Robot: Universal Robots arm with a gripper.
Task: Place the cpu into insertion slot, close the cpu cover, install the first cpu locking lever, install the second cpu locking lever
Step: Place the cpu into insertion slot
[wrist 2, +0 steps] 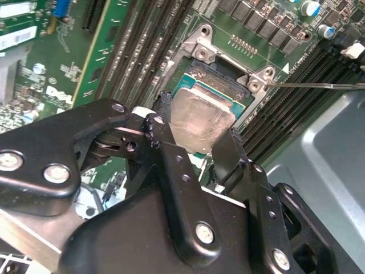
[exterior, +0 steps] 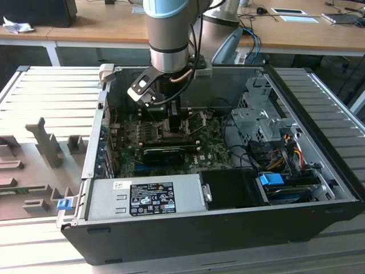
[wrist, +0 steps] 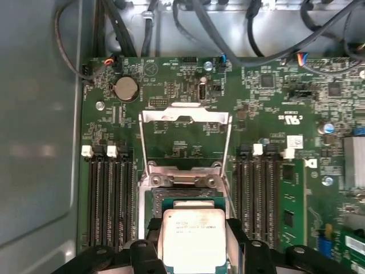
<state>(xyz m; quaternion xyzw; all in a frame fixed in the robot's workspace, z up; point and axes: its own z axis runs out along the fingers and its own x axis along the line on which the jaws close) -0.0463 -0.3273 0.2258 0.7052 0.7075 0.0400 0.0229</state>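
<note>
One arm (exterior: 168, 34) on this job, so there is no choice of side. It reaches down into the open case (exterior: 199, 237) at centre frame of the exterior view, over the green board (exterior: 211, 149). Your gripper (wrist 2: 194, 124) is closed on the cpu (wrist 2: 204, 114). In both wrist views the black fingers (wrist 2: 171, 157) press two opposite edges, with the silver top facing up. The relation to watch: the slot (wrist: 183, 196) lies straight under the cpu and shows a little past its far edge, on the side toward the cover (wrist: 214, 117). The chip is square, so it has no long axis; in the first wrist view its edges run about parallel to the slot's rim. You cannot tell from here whether its underside touches the socket. The cover is swung open beyond the slot, with board showing through its window, so nothing overhangs the seat. A thin metal rod (wrist 2: 319, 85), likely a lever, sticks out from one slot corner, apart from the fingers. Writing: fine print on the cpu top, white print across the board, and a black-and-white label (exterior: 151, 197) on the power supply (exterior: 102, 197) at lower centre of the exterior view. Noted, not read off.
</note>
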